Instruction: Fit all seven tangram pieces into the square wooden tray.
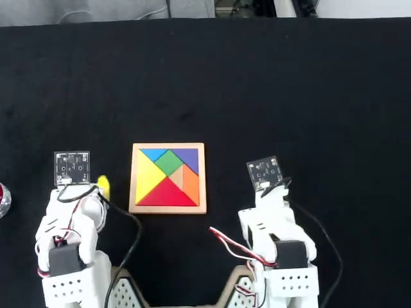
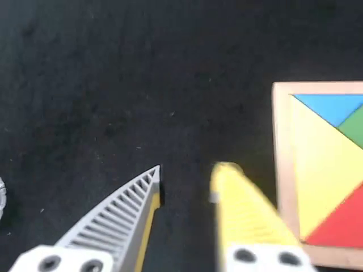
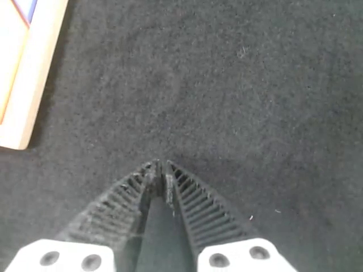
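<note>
Left pincer [image 2: 186, 182] apart, right pincer [image 3: 160, 168] together, both empty beside the wooden tray [image 1: 168, 146] at centre frame, apparently because all seven tangram pieces [image 1: 151, 179] sit inside.

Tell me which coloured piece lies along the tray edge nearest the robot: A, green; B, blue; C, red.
C: in the high view the red triangle has its long side along the wooden tray rim on the robot's side.

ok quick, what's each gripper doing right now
Left gripper: open, holding nothing.
Right gripper: closed, holding nothing.
</note>
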You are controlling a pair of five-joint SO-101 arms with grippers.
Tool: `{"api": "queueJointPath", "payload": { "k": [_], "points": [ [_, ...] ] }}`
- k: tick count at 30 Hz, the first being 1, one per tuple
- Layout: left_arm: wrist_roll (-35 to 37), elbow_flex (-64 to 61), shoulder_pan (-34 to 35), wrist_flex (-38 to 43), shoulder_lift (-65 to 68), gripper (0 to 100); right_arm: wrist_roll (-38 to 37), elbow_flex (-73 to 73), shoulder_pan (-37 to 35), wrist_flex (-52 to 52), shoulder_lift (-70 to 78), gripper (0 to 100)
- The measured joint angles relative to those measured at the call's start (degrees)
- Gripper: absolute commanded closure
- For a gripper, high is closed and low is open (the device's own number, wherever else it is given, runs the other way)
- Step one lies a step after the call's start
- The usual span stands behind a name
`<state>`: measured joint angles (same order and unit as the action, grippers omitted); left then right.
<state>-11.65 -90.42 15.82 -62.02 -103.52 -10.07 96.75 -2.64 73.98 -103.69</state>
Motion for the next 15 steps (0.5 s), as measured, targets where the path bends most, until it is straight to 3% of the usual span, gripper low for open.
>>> {"api": "queueJointPath", "payload": {
  "k": [3,10,15],
  "points": [
    [0.0,0.1,-1.6,-1.1,-0.1,91,0.0,0.0,0.0,0.0,0.0,98.7],
    [0.0,4.0,-2.5,-5.3,0.4,91,0.0,0.0,0.0,0.0,0.0,98.7],
    [0.0,10.8,-2.5,-5.5,10.7,91,0.0,0.0,0.0,0.0,0.0,98.7]
  ]
}}
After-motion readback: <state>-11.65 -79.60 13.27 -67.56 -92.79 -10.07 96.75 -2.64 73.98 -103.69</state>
